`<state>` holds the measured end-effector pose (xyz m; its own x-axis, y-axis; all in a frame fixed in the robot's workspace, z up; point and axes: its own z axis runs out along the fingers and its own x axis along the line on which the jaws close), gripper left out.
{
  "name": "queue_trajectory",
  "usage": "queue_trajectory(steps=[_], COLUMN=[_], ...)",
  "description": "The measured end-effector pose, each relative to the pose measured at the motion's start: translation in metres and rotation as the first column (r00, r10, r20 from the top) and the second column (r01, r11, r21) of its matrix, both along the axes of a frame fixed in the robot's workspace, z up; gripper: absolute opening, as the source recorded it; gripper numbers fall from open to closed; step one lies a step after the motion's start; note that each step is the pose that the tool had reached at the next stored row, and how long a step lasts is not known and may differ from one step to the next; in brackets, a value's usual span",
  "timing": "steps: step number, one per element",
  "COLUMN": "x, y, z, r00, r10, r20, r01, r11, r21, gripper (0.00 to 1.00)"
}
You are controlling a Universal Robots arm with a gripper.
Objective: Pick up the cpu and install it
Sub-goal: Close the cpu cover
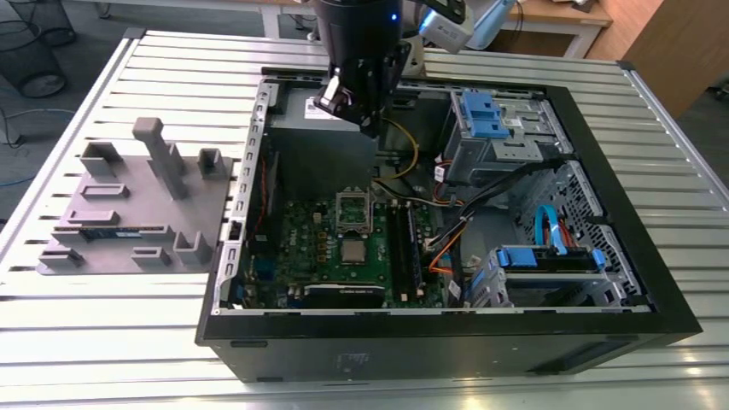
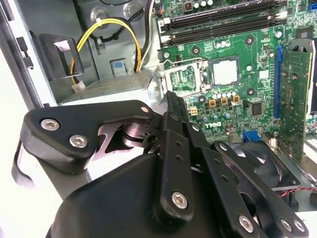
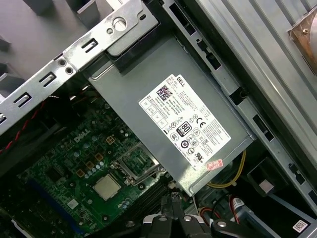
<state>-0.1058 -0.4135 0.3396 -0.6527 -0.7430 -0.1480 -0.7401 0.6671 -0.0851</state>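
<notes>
The cpu (image 1: pixel 354 250), a small silver square, lies flat on the green motherboard (image 1: pixel 313 243) inside the open computer case (image 1: pixel 456 337). Just beyond it the silver socket frame (image 1: pixel 355 207) stands flipped up. In both wrist views the cpu (image 2: pixel 225 71) (image 3: pixel 107 187) sits beside the frame (image 2: pixel 184 79) (image 3: pixel 138 163). My gripper (image 1: pixel 368 128) hangs well above the case's far end, over the power supply (image 3: pixel 173 119), apart from the cpu. Its fingers (image 2: pixel 171 101) are pressed together with nothing between them; the gripper's tips (image 3: pixel 174 199) point toward the board.
A grey tray (image 1: pixel 68 192) with raised blocks and a green memory stick (image 1: pixel 114 232) lies on the slatted table (image 1: pixel 91 342) at the exterior view's left. Inside the case are blue drive cages (image 1: pixel 484 120), cables (image 1: pixel 456 235), memory slots (image 2: pixel 218 27) and a fan (image 2: pixel 262 166).
</notes>
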Motion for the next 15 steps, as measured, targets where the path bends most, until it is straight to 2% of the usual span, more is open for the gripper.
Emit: queue_trajectory(steps=[10, 15], x=[-0.0017, -0.0018], y=[0.0, -0.0003], z=[0.0037, 0.0035], r00=[1.0, 1.0], r10=[0.006, 0.006], r20=[0.0057, 0.0058], r01=[-0.006, -0.006], r11=[1.0, 1.0], r21=[0.0002, 0.0001], gripper=[0.11, 0.11])
